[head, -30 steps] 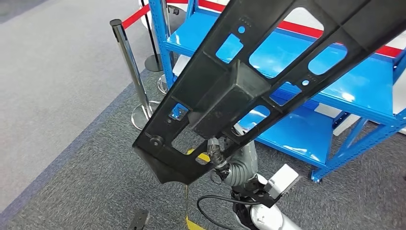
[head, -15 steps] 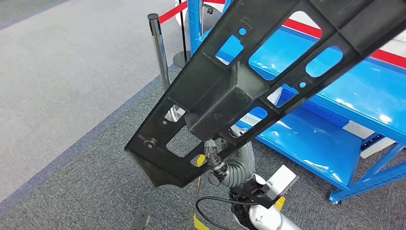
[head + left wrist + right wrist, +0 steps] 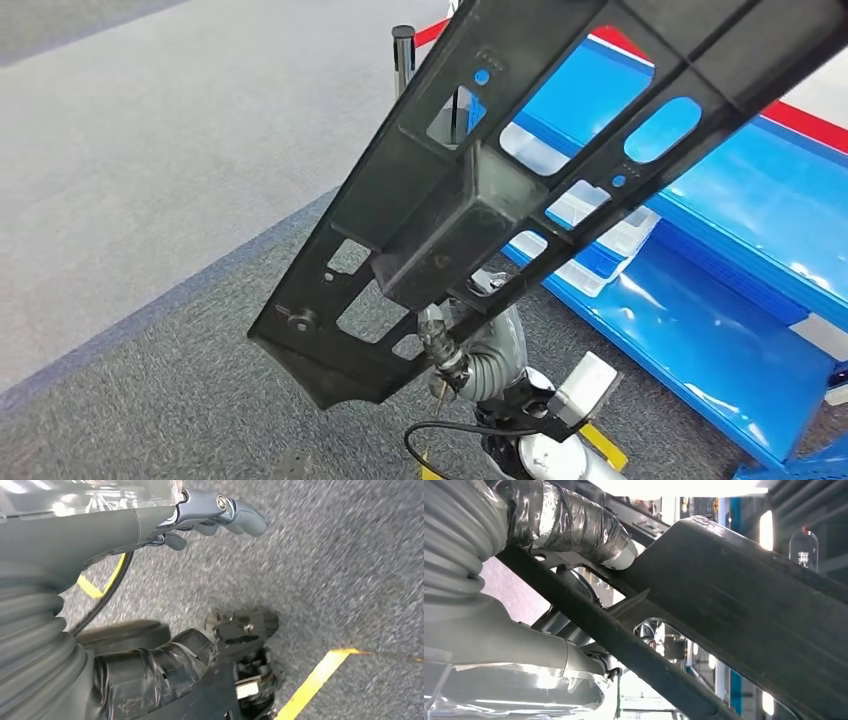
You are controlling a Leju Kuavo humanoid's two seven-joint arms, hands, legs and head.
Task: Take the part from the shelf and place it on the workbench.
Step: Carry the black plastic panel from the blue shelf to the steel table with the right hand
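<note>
My right hand (image 3: 574,535) grips the black part (image 3: 520,190), lifted clear beside the blue shelf (image 3: 740,250); my left hand (image 3: 210,515) hangs empty, fingers curled; I carry level.

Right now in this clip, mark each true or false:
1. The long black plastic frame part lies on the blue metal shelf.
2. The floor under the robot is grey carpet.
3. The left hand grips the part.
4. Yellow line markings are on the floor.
1. False. The long black plastic frame part is lifted in the air, away from the blue metal shelf.
2. True: grey carpet.
3. False. The left hand hangs over the floor, fingers curled, holding nothing.
4. True: yellow line markings.
</note>
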